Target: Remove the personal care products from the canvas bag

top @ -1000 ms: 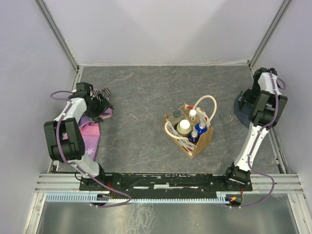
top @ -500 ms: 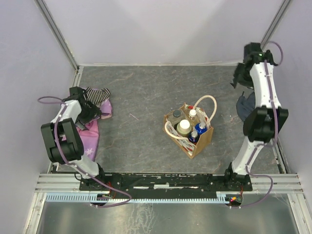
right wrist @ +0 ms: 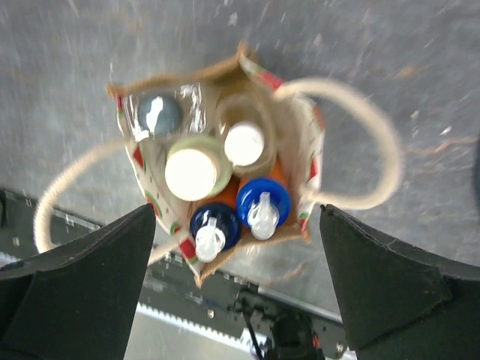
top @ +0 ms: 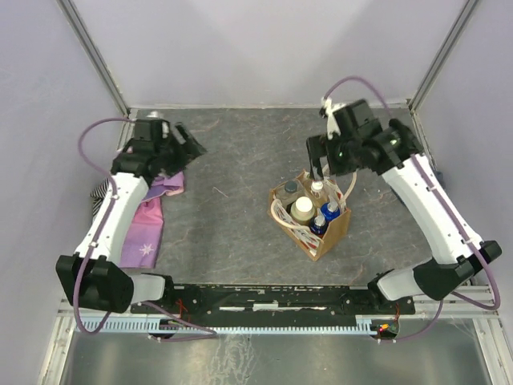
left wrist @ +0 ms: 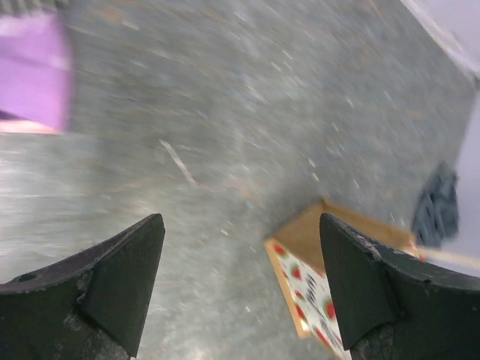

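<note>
Bag (top: 321, 233): on the table (top: 240, 160), right of centre, upright, mouth up; one handle (top: 346, 172) loops out on its far right side, another (right wrist: 67, 187) off the opposite side.

In the bag, five bottles, upright, packed touching:
- square bottle (right wrist: 159, 114), in one corner;
- capped bottle (right wrist: 244, 142), beside it;
- cream bottle (right wrist: 193, 171), mid-bag, touching both;
- two nozzle bottles (right wrist: 211, 229) (right wrist: 262, 206), side by side at the end towards the arm bases.

Clothes (top: 148, 220): on the table's left edge, well apart from the bag.

Cloth (left wrist: 436, 206): beyond the bag, near the wall.

Right gripper (top: 321, 160): above the bag's far side.

Left gripper (top: 188, 144): far left, beside the clothes.
</note>
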`<move>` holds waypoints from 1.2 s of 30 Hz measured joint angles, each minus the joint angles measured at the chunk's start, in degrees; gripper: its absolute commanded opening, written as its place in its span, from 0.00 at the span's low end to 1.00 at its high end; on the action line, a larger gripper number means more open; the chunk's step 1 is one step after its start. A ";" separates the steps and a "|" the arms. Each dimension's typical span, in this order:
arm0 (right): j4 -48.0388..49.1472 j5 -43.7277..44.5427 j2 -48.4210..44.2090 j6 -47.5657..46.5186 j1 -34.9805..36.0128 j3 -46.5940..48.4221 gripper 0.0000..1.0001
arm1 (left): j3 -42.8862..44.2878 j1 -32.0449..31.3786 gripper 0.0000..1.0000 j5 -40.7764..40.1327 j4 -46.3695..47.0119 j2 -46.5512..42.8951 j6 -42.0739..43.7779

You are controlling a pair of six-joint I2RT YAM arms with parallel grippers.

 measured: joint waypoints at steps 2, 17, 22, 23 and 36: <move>0.59 -1.88 -0.98 -0.57 1.84 -5.66 0.93 | 0.55 -6.34 0.85 0.79 0.83 0.17 -0.94; 11.15 -3.63 0.90 -4.48 2.69 -23.67 0.86 | 12.41 -40.79 0.84 -4.37 0.92 14.32 -5.22; 15.50 -2.56 3.04 -4.74 2.69 -24.79 0.88 | 13.77 -43.17 0.84 -5.57 0.76 15.15 -5.53; 16.44 -2.56 3.41 -4.74 2.69 -24.79 0.88 | 13.77 -43.21 0.84 -5.88 0.72 15.15 -5.62; 20.87 0.83 9.14 -5.90 2.69 -27.85 0.57 | 10.16 -49.42 0.81 -7.69 -2.12 12.61 -7.52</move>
